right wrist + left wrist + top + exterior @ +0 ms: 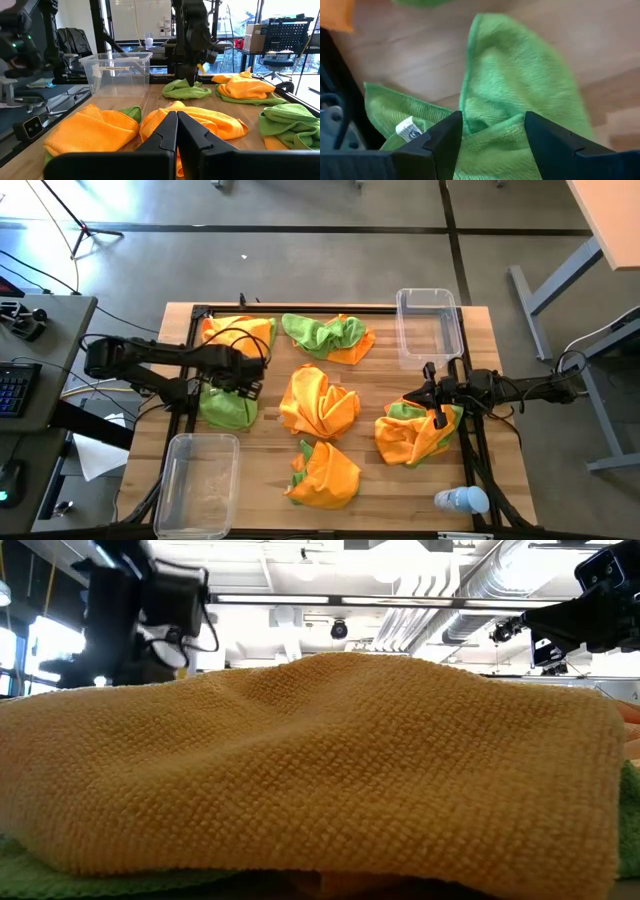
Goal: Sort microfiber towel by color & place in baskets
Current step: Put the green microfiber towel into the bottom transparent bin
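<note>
While left claw [492,145] straddles green towel [520,95] unclenched at bench left: lower squarely, pinch single fold; right claw [176,131] clenched, idle.

The wooden tabletop [270,430] carries heaps of orange and green microfiber towels [320,402] across its middle (some piles mix both colours). One clear basket [428,327] sits at two o'clock, another basket [198,480] at seven, and a small bottle [462,500] at five.
</note>
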